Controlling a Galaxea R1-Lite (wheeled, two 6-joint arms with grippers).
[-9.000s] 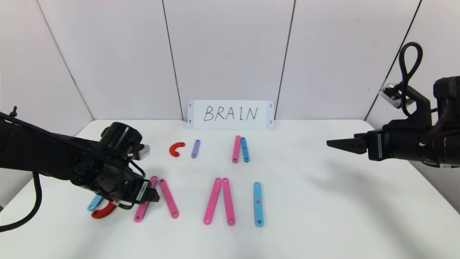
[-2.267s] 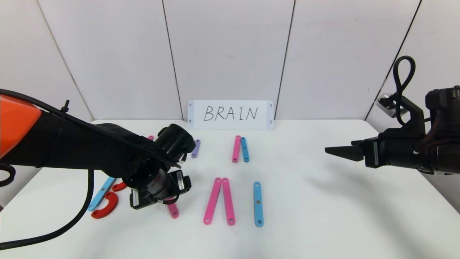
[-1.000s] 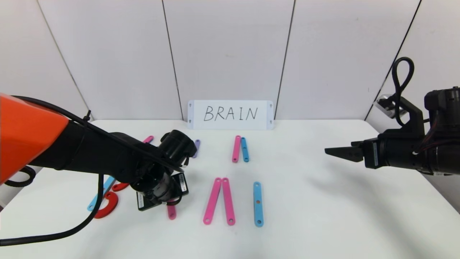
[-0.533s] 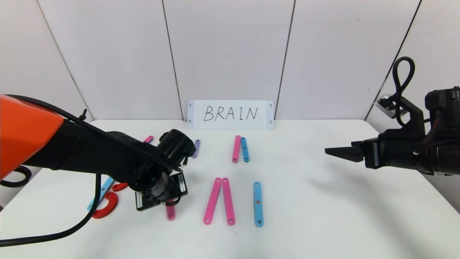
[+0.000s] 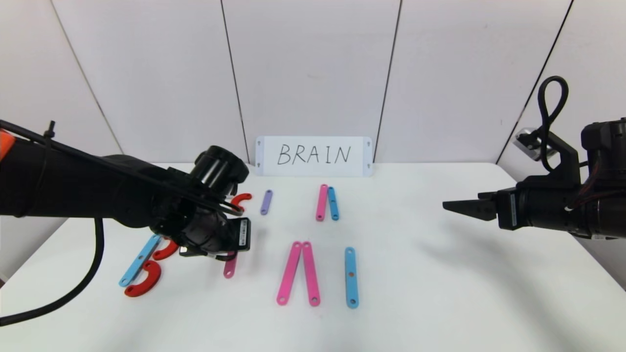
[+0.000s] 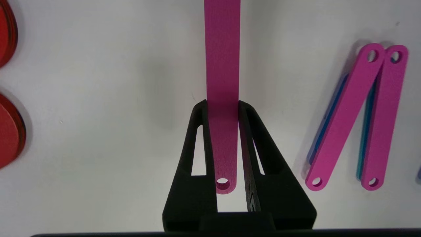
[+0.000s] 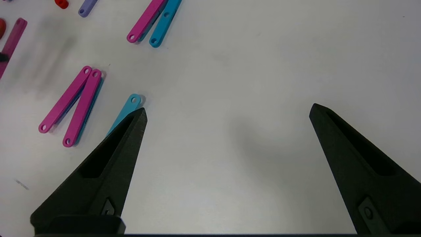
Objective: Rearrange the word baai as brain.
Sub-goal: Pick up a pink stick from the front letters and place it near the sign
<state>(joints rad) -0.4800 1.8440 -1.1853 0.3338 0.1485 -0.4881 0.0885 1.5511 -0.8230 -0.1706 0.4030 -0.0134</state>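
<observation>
The word baai lies as flat plastic pieces across the white table (image 5: 440, 293). My left gripper (image 5: 222, 254) (image 6: 222, 102) is shut on one long pink bar (image 6: 222, 65), whose end (image 5: 229, 268) sticks out under the wrist. Left of it lie a blue bar (image 5: 139, 260) and two red curves (image 5: 144, 281) (image 5: 166, 250). Two pink bars (image 5: 289, 274) (image 5: 311, 274) form a narrow wedge, with a blue bar (image 5: 351, 277) to their right. My right gripper (image 5: 452, 205) (image 7: 228, 110) hangs open over the bare right side, holding nothing.
At the back lie a red curve (image 5: 240, 198), a purple bar (image 5: 266, 202) and a pink and blue pair (image 5: 321, 202). A white card (image 5: 313, 155) with handwritten BRAIN leans on the back wall. White wall panels close in the table.
My left gripper has drawn back and to the left with the pink bar in it, uncovering the red curve at the back. The right arm has not moved.
</observation>
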